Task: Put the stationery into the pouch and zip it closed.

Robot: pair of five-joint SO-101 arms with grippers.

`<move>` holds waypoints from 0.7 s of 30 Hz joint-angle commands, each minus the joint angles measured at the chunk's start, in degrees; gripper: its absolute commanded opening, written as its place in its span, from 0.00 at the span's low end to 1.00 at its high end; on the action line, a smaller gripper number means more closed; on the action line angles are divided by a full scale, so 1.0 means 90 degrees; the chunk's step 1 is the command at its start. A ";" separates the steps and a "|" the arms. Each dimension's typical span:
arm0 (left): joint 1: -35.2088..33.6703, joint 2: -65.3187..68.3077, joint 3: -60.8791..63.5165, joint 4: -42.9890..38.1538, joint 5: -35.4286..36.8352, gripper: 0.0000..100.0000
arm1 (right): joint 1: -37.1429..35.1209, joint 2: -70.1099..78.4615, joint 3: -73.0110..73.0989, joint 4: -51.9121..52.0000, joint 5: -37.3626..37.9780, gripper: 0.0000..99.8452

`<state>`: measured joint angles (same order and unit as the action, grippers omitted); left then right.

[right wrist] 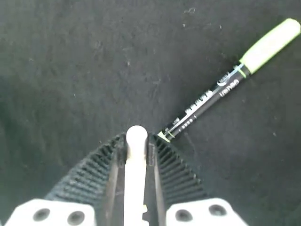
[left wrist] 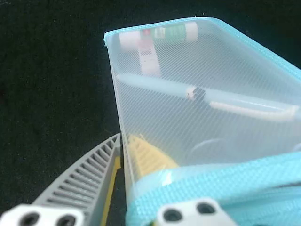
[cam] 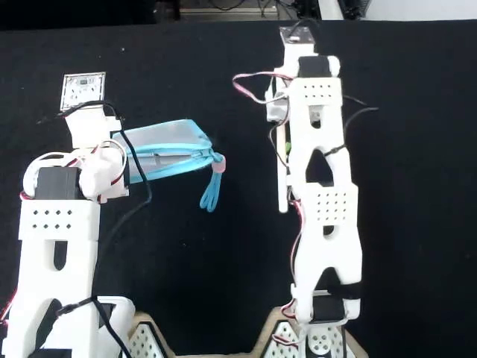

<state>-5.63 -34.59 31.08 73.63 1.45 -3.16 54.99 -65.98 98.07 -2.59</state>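
Jaws of the left gripper (left wrist: pixel 123 157) clench the translucent pouch (left wrist: pixel 197 132), pens already inside, while the right gripper (right wrist: pixel 136 141) grasps a white pen (right wrist: pixel 136 179) beside a loose green-capped marker (right wrist: pixel 225 84); both, plus zipping, are outstanding.

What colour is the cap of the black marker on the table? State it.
Pale yellow-green cap on the black marker, best in right wrist view.
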 commanded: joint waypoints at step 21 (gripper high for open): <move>-0.0005 0.0088 0.0210 -0.0029 0.0059 0.03 | -0.1221 -0.7233 0.5661 -0.0449 0.0098 0.01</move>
<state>-5.63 -34.59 31.08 73.63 1.45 -11.78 5.85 -22.46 97.19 -2.24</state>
